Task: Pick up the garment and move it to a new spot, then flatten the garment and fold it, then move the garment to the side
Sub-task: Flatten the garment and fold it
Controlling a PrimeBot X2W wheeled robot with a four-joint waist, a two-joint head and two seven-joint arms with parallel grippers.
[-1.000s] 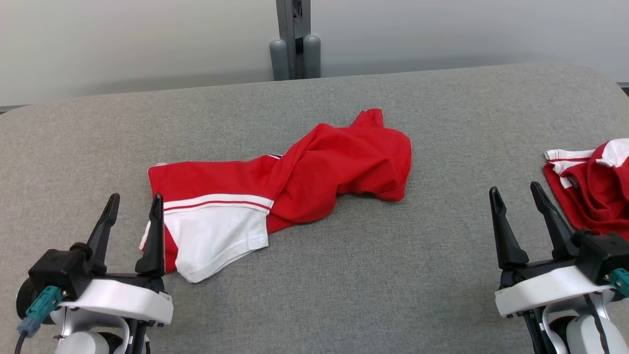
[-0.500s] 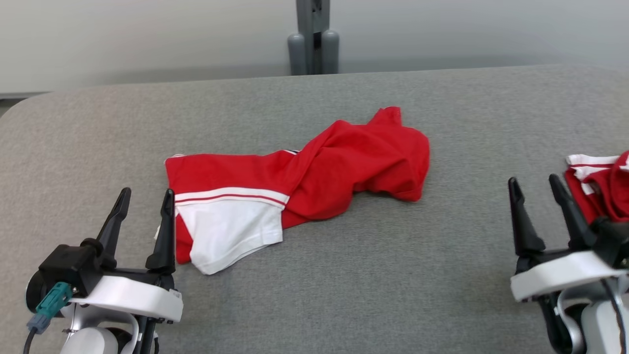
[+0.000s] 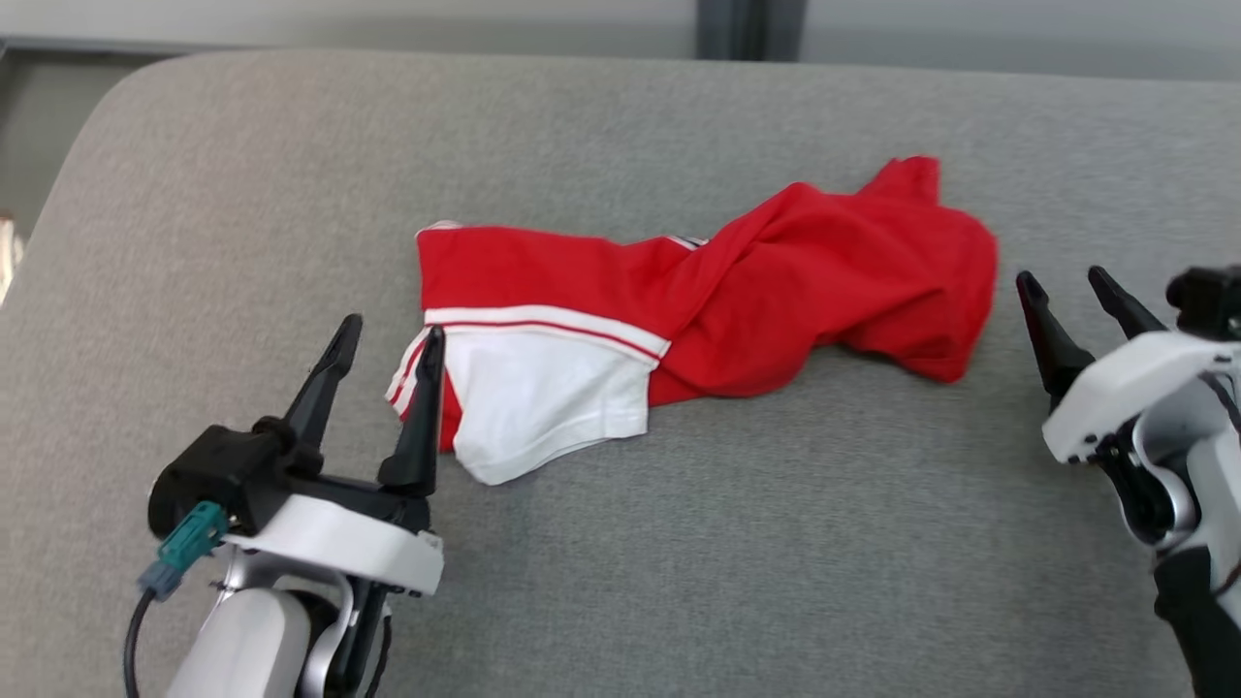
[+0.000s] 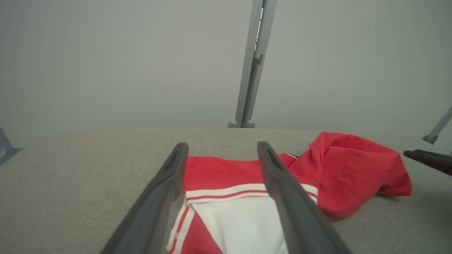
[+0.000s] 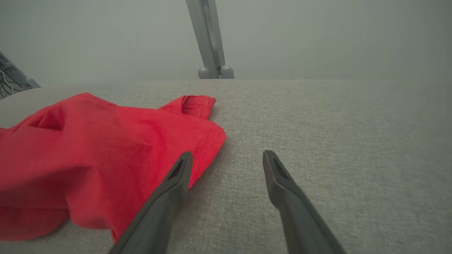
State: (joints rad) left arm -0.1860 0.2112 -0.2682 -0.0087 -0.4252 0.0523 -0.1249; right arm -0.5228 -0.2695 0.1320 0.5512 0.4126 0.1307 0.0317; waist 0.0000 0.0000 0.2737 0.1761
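Note:
A red and white garment [image 3: 698,301] lies crumpled across the middle of the grey padded table [image 3: 679,562], its white panel at the left end and a bunched red mass at the right. My left gripper [image 3: 391,333] is open just off the garment's left edge; the left wrist view has the garment [image 4: 240,208] between and beyond its fingers. My right gripper [image 3: 1065,281] is open beside the garment's right end, nothing between its fingers. In the right wrist view the garment [image 5: 99,155] reaches the left finger.
A grey metal post [image 3: 742,29] stands behind the table's far edge, with a pale wall beyond. The table's rounded left corner [image 3: 116,107] drops off to the floor. Bare grey surface stretches along the near side of the table [image 3: 776,601].
The head camera has swung left and tipped down, so the whole picture shifted right. The second red garment at the right edge has left the view. Both grippers stay open and the right one stands closer to the garment.

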